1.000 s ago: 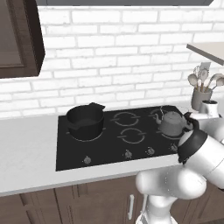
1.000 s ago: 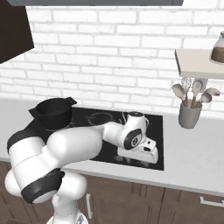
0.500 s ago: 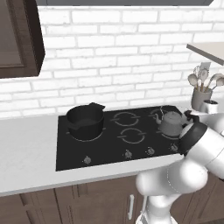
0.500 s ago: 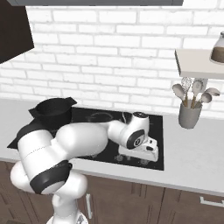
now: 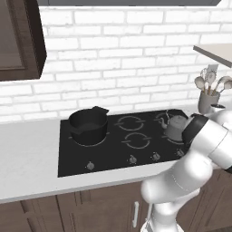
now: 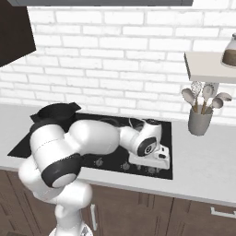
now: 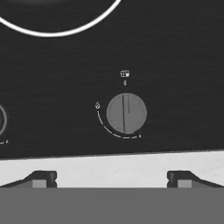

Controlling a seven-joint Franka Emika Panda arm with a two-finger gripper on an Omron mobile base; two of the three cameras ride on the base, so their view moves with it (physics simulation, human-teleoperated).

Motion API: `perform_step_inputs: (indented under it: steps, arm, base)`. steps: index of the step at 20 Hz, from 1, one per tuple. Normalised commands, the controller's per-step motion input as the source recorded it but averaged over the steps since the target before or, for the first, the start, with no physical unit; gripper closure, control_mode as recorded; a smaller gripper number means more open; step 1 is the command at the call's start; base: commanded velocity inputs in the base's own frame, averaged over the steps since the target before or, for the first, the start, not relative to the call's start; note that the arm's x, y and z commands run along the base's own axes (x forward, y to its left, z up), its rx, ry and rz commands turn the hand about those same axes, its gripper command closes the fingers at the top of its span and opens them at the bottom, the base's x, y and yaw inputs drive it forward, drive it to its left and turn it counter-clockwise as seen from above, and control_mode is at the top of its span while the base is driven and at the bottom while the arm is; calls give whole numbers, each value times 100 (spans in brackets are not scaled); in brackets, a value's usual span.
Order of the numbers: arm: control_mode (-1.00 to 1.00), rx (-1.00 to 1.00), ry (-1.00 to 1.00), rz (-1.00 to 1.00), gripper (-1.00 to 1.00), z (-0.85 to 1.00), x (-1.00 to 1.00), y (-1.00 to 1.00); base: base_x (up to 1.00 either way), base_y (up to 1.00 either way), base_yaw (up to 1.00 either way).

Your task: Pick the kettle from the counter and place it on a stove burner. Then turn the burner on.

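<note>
Left to right on the cooktop (image 5: 72, 158): black pot (image 5: 88, 123) on the far-left burner, two bare burners mid-glass, then the kettle (image 5: 176, 127) already seated on the right-hand stove burner (image 5: 179, 138), off the table (image 5: 27, 158). Utensil cup (image 6: 200, 120) stands on the table past the glass's right edge.

So placing looks done; knob turn is what's left.

Pincer (image 7: 112, 177) is spread fully wide, holding nothing, hovering over the front strip of the table. Target knob (image 7: 126, 113) lies straight ahead of it, just beyond the glass edge, slightly right of the midline between the tips. Knob's grip ridge runs along the approach direction, across the finger line, so the wide jaws should straddle it; a small shift right would centre it first.
</note>
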Motion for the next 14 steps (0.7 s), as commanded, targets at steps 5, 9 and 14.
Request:
perform_step_inputs:
  steps: [5,9,14]
  arm:
    - [-100,0,0,3,-100,-27,0,-22]
    - [-100,0,0,5,-100,-19,18,0]
    - [-100,0,0,3,-100,-8,36,0]
  base:
    - [0,0,0]
    - [0,0,0]
    - [0,0,0]
